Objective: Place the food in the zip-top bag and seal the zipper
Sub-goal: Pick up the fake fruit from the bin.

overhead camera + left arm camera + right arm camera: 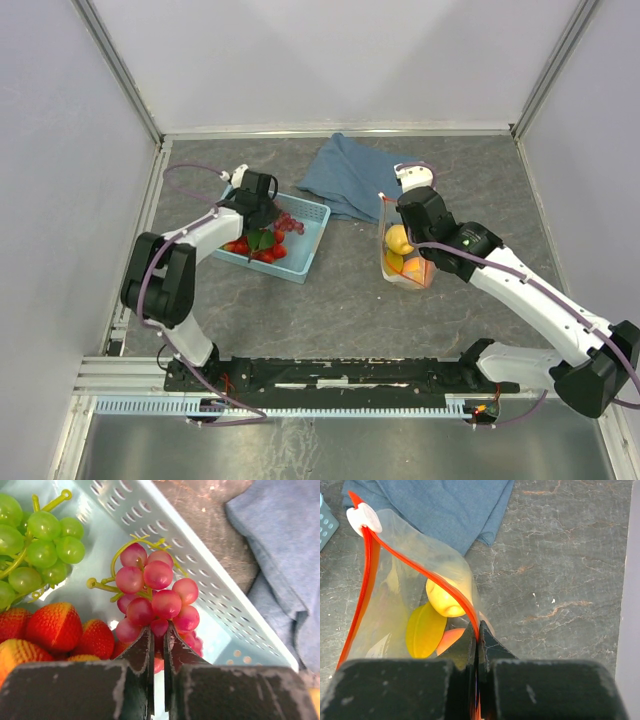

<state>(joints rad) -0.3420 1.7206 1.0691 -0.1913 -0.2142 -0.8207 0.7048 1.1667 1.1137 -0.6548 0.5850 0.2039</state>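
Both grippers pinched shut, one in the fruit basket, one on the bag.

At the left, the left gripper (158, 630) is down inside the light blue basket (200, 565), its jaws drawn almost together on the near end of the red grapes (155, 597); the bunch lies just ahead of the fingertips, with strawberries (55, 627) to its left and green grapes (40, 545) farther left (all in the same basket). To the right of centre, the right gripper (478, 642) is clamped tight on the zipper (369, 570) at the near end of the zip-top bag (405, 580), whose mouth gapes open away from it towards the white slider (364, 519). Yellow and orange fruit (424, 630) lies inside the bag, just beside the fingertips. The bag stands on the tabletop (560, 580), the blue cloth (435, 505) beyond it.
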